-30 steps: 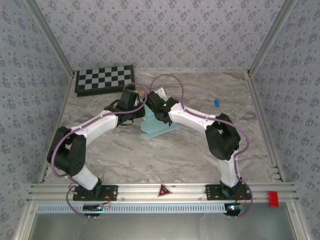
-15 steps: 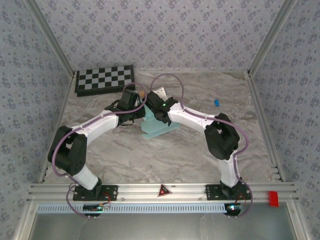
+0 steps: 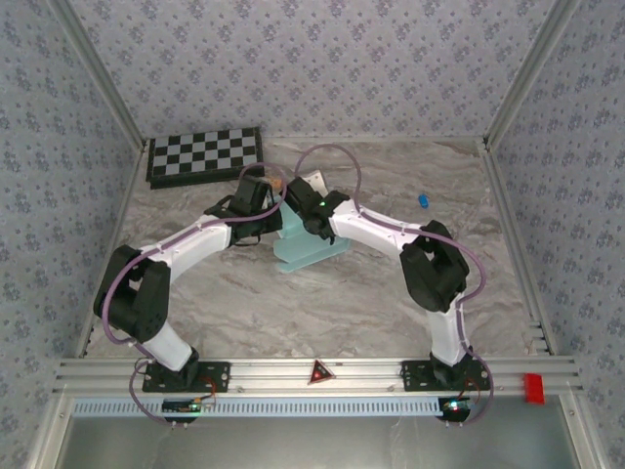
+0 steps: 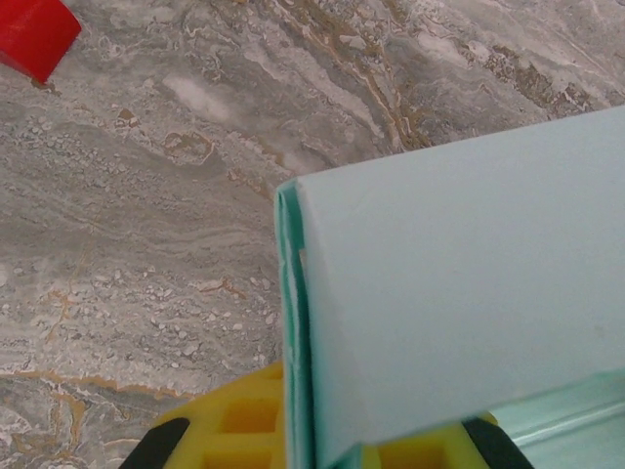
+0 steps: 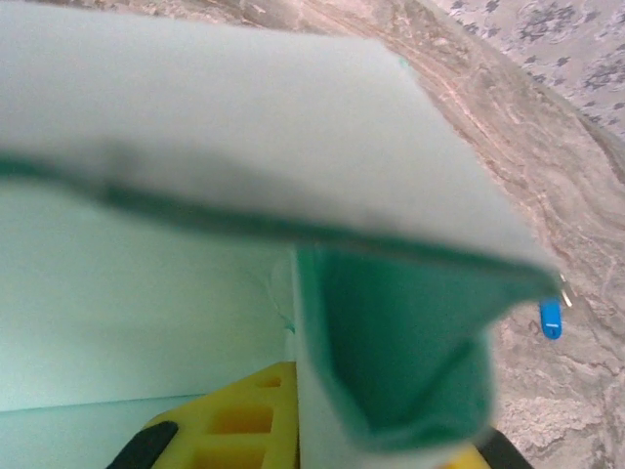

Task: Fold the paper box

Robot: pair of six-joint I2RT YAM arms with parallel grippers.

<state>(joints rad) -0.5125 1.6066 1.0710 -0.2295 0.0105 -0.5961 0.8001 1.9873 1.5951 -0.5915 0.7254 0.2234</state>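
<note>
The paper box (image 3: 311, 250) is pale cyan card, partly folded, resting on the marble table behind the middle. Both arms meet over its far end. My left gripper (image 3: 266, 207) is shut on a folded edge of the box; in the left wrist view the card (image 4: 459, 313) runs down between the yellow fingers (image 4: 234, 425). My right gripper (image 3: 296, 209) is shut on a wall of the box; in the right wrist view that upright flap (image 5: 391, 352) stands between its yellow fingers (image 5: 234, 420), with a wide panel (image 5: 225, 107) overhead.
A black-and-white checkerboard (image 3: 203, 154) lies at the back left. A small blue object (image 3: 424, 200) sits right of the arms, also seen as a blue clip (image 5: 552, 318). A red block (image 4: 34, 34) lies on the marble beyond the box. Patterned walls close in the table.
Both grippers and the box have barely shifted; the right wrist has edged slightly. The left hold on the card is unchanged; the right gripper is less open than before.
</note>
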